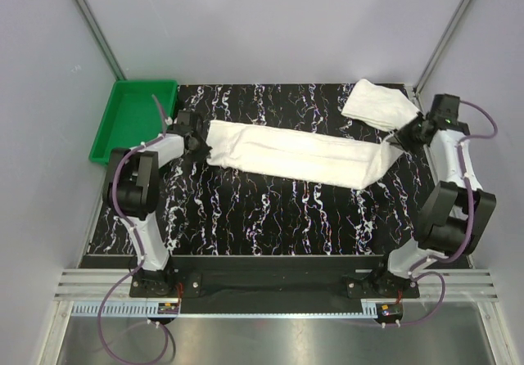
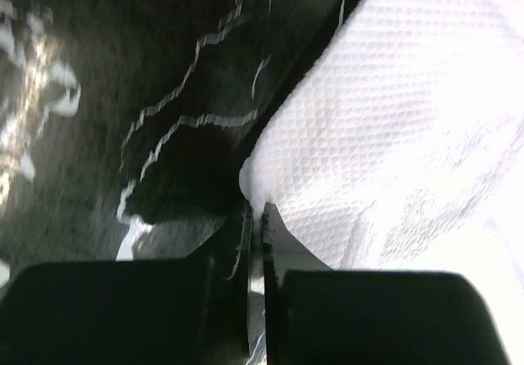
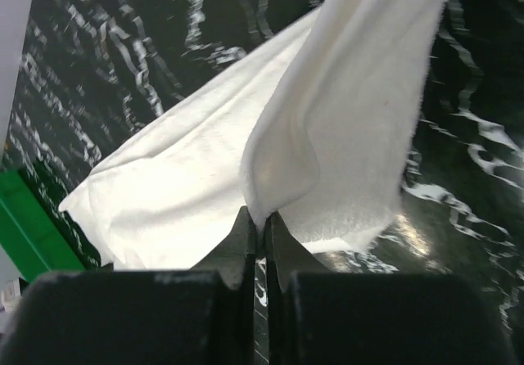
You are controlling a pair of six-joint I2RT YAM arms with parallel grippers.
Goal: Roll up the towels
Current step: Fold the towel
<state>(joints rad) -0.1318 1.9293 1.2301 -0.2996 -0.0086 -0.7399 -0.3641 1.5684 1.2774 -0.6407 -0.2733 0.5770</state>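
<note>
Where its two fingertips meet low in the left wrist view, the left gripper (image 2: 255,214) is clenched on a corner of the long towel (image 2: 409,128). The towel's waffle-textured white cloth fills the right half of that frame, and the dark, white-veined table (image 2: 98,136) fills the left. Low in the right wrist view the right gripper (image 3: 259,218) is likewise clamped tight, pinching a fold at the same towel's other end. From the pinch one flap runs up to the top right of the frame, and the rest spreads away toward the left, lying on the table. Seen from above, this towel stretches across the middle of the table as a long band. It slants slightly downward from the left gripper at centre left to the right gripper at centre right, with its right end drawn up to the fingers. The second towel (image 1: 378,105) lies folded at the upper right of the table, its lower right end just beside the right gripper; whether they touch cannot be told. A green tray (image 1: 131,123) sits at the upper left, beside the table's corner and near the left gripper.
</note>
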